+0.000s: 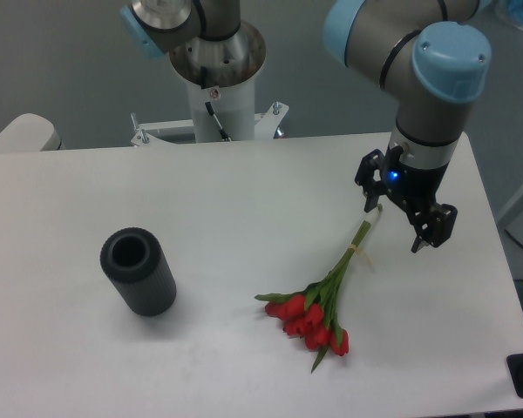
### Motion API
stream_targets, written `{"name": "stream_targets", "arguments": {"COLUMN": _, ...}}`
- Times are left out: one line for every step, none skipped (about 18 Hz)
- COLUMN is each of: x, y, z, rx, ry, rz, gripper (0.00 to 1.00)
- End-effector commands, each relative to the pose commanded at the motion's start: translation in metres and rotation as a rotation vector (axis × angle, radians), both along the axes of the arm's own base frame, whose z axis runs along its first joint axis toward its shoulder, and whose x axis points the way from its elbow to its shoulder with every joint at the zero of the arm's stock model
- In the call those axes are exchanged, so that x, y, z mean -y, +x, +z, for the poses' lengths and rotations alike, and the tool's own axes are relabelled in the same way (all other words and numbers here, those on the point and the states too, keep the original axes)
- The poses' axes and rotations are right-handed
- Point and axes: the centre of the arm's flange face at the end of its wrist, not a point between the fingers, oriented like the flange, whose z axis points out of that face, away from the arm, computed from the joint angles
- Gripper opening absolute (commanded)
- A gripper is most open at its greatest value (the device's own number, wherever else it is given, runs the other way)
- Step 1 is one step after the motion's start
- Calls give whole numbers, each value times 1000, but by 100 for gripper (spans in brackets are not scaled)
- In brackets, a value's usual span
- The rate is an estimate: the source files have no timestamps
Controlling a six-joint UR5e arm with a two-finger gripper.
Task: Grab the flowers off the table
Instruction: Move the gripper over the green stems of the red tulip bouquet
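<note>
- Fixed camera: the red tulip bunch (318, 305) lies flat on the white table (244, 226), right of centre — blooms toward the near edge, stems running up and right to their cut ends.
- The gripper (399, 228) hangs high above those stem ends, fingers spread wide apart and holding nothing.
- A black ribbed cylinder (139, 271) stands well apart to the left.
- Handling, as I judge it: light, soft and easily crushed at the blooms — the bundled stems near the pale band (353, 250) look the firmest place to pinch, though thin stems may slip or splay in the jaws.
</note>
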Motion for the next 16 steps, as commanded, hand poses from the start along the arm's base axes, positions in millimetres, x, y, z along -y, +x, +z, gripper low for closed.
{"name": "stream_targets", "arguments": {"x": -2, "y": 1, "z": -1, "rx": 1, "ry": 1, "rz": 6, "gripper": 100}}
{"name": "stream_targets", "arguments": {"x": -2, "y": 2, "z": -2, "rx": 5, "ry": 0, "rz": 9, "gripper": 100}}
{"name": "stream_targets", "arguments": {"x": -2, "y": 2, "z": 0, "rx": 3, "ry": 3, "rz": 12, "gripper": 100}}
{"name": "stream_targets", "arguments": {"x": -4, "y": 2, "z": 0, "rx": 2, "ry": 3, "rz": 10, "gripper": 100}}
{"name": "stream_targets", "arguments": {"x": -3, "y": 3, "z": -2, "rx": 0, "ry": 5, "rz": 12, "gripper": 100}}
{"name": "stream_targets", "arguments": {"x": -3, "y": 3, "z": -4, "rx": -3, "ry": 7, "rz": 12, "gripper": 100}}
{"name": "stream_targets", "arguments": {"x": -2, "y": 3, "z": -7, "rx": 2, "ry": 4, "rz": 13, "gripper": 100}}
{"name": "stream_targets", "arguments": {"x": -2, "y": 6, "z": -11, "rx": 10, "ry": -1, "rz": 12, "gripper": 100}}
{"name": "stream_targets", "arguments": {"x": 0, "y": 8, "z": -14, "rx": 18, "ry": -5, "rz": 25, "gripper": 100}}
{"name": "stream_targets", "arguments": {"x": 1, "y": 10, "z": -18, "rx": 28, "ry": -6, "rz": 56, "gripper": 100}}
{"name": "stream_targets", "arguments": {"x": 2, "y": 11, "z": -21, "rx": 39, "ry": -5, "rz": 86, "gripper": 100}}
{"name": "stream_targets", "arguments": {"x": -2, "y": 15, "z": -24, "rx": 46, "ry": -9, "rz": 100, "gripper": 100}}
{"name": "stream_targets", "arguments": {"x": -8, "y": 21, "z": -25, "rx": 51, "ry": -8, "rz": 107, "gripper": 100}}
{"name": "stream_targets", "arguments": {"x": -10, "y": 24, "z": -29, "rx": 58, "ry": -14, "rz": 126, "gripper": 100}}
{"name": "stream_targets", "arguments": {"x": -8, "y": 26, "z": -35, "rx": 64, "ry": -31, "rz": 149, "gripper": 100}}
{"name": "stream_targets", "arguments": {"x": -7, "y": 29, "z": -42, "rx": 72, "ry": -50, "rz": 182, "gripper": 100}}
